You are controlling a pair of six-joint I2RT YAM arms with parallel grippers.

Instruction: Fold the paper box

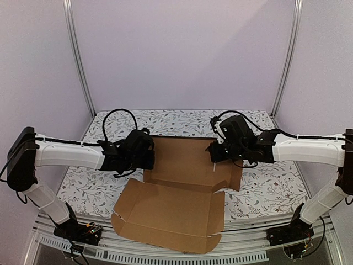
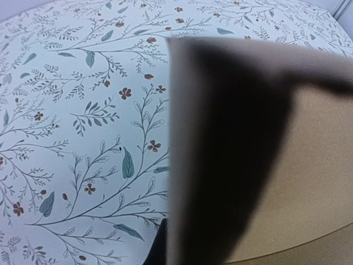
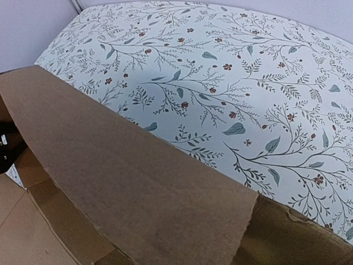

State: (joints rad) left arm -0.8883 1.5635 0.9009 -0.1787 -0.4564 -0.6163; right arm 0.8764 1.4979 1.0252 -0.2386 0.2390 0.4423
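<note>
Pressing the left gripper (image 1: 146, 158) shut, jaws together, right up against the left edge of the paper box (image 1: 185, 163). Doing likewise with the right gripper (image 1: 215, 159), jaws closed tight, over the right part of the box's back half, well in from the edge. Hiding both sets of fingers behind cardboard in the wrist views, so leaving it impossible to tell whether either is pinching anything or merely leaning on it. Lying opened out as a brown corrugated die-cut sheet in the middle of the floral tablecloth (image 1: 265, 190), with part of the back half sitting between the two grippers. Reaching out past the cloth's near edge with the front panel (image 1: 171, 215), small end flaps angling off its corners. Showing the left side flap (image 2: 231, 154) raised, blurred and deep in shadow, filling the right half of the left wrist view. Showing the back flap (image 3: 138, 182) raised too, crossing the right wrist view on a slant, with the box floor below it at lower left and patterned cloth beyond.
</note>
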